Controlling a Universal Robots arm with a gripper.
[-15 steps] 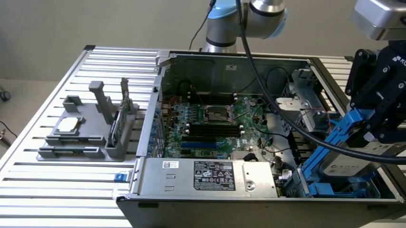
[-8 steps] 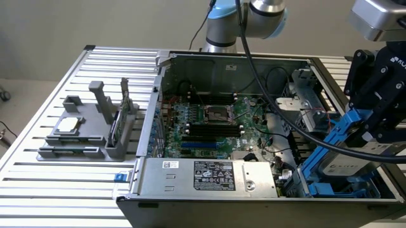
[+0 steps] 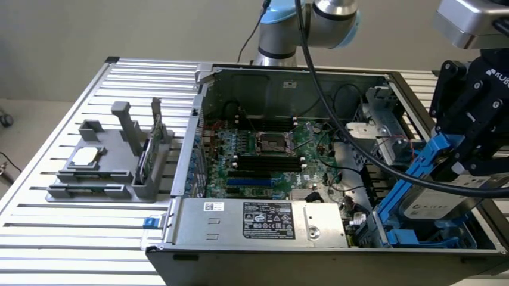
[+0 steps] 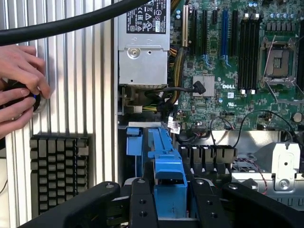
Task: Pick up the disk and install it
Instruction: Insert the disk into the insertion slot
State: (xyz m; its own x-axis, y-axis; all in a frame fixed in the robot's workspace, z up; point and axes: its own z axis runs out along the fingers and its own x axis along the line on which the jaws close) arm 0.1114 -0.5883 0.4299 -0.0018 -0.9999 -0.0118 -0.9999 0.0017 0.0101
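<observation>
A parts stand (image 3: 104, 173) sits left of frame on the table (image 3: 71, 238), the computer case (image 3: 294, 74) centre-right. Inside, the power supply (image 3: 263, 220) lies lower centre, with the disk (image 3: 433, 205) tilted at lower right.

Silver-grey tubing with pale blue joint covers (image 3: 275, 21) can be seen on the arm (image 3: 278, 50) at twelve o'clock in the exterior view. A thick black cable (image 3: 309, 59) is strung from it towards four o'clock. At three o'clock the gripper (image 3: 469, 159) is picked out, matt black, white lettering (image 3: 497, 76) printed on it. Close up, its black linkages (image 4: 142, 204) are dotted with round grey pivot pins (image 4: 140, 181).
</observation>
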